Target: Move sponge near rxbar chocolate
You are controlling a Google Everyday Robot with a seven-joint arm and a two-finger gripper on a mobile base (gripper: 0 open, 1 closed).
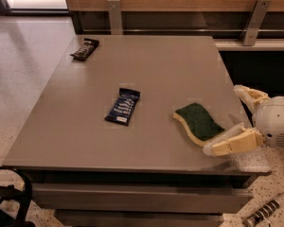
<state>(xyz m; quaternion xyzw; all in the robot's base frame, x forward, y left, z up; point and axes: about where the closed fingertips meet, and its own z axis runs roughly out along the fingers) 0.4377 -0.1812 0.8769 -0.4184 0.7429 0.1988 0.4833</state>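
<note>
Two bars on the desk (156, 70): rxbar chocolate (85, 49) in the far-left corner, blue-wrapped bar (123, 106) mid-desk. Sponge (199, 122) sits near the right edge, green side up, long axis diagonal from far-left to near-right. Tool (223, 120) is at the right edge, released, spread wide, holding nothing. Sponge lies just left of it, with the lower finger (232, 144) by its near-right end; contact unclear. Target is well apart, up the far-left diagonal. Next call: pinch across the short axis.

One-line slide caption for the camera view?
Open gripper at the table's right edge beside the sponge; rxbar chocolate at far-left corner, blue-wrapped bar mid-table.
</note>
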